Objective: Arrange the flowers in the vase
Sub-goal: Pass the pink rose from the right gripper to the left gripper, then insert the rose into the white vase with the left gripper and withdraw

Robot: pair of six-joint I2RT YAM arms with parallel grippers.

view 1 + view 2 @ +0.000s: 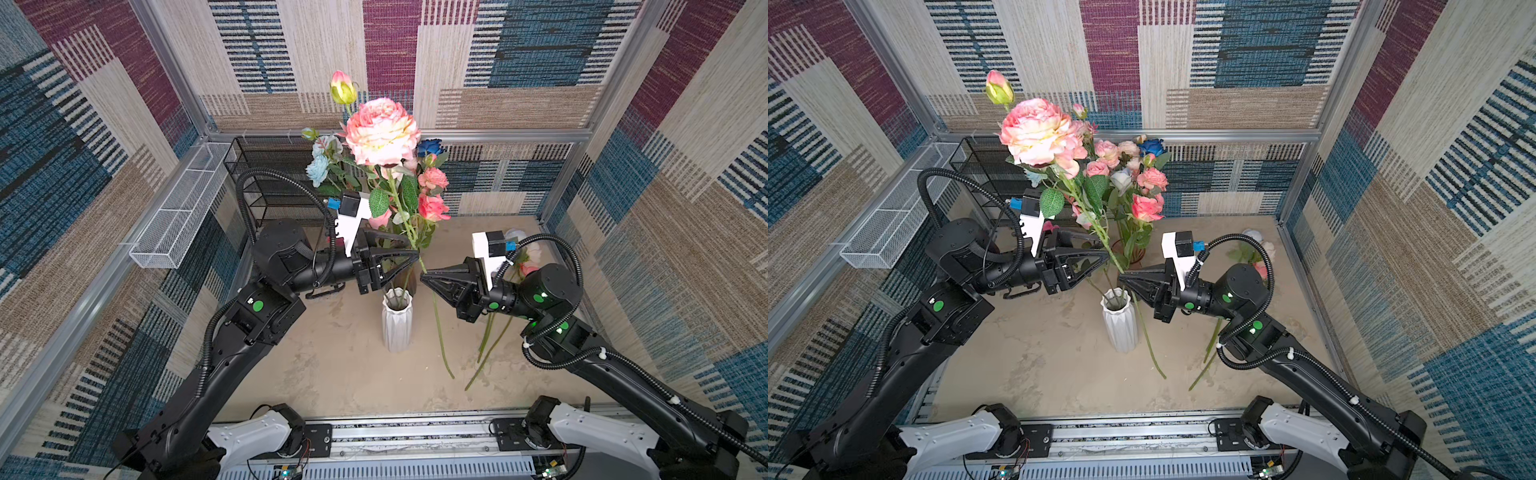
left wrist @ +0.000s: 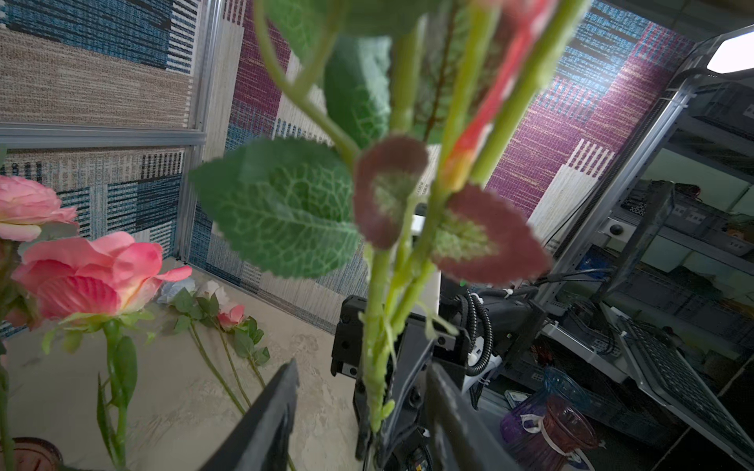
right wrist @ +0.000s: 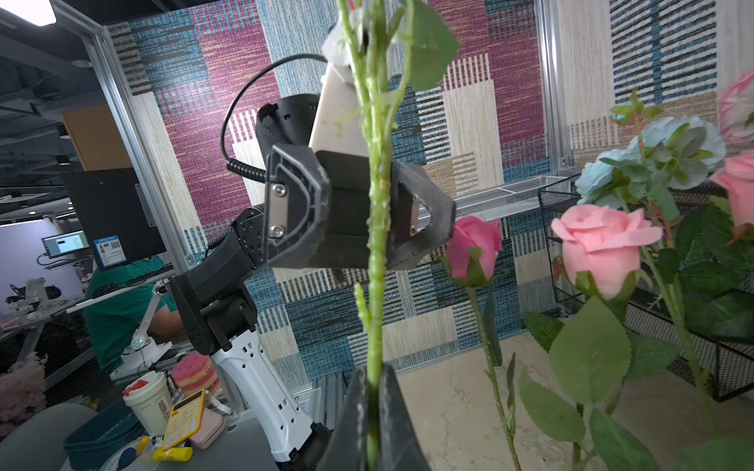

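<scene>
Two grippers meet at one stem. The right gripper (image 1: pixel 423 275) is closed tight on the stem of the big pink flower (image 1: pixel 381 131). The left gripper (image 1: pixel 414 249), a little higher, has its fingers (image 3: pixel 293 204) apart on both sides of this stem. The stem's lower part passes just beside the white vase (image 1: pixel 397 320), outside it. Other flowers (image 1: pixel 432 183) stand behind, and loose flowers (image 2: pixel 230 316) lie on the table (image 1: pixel 332 374).
</scene>
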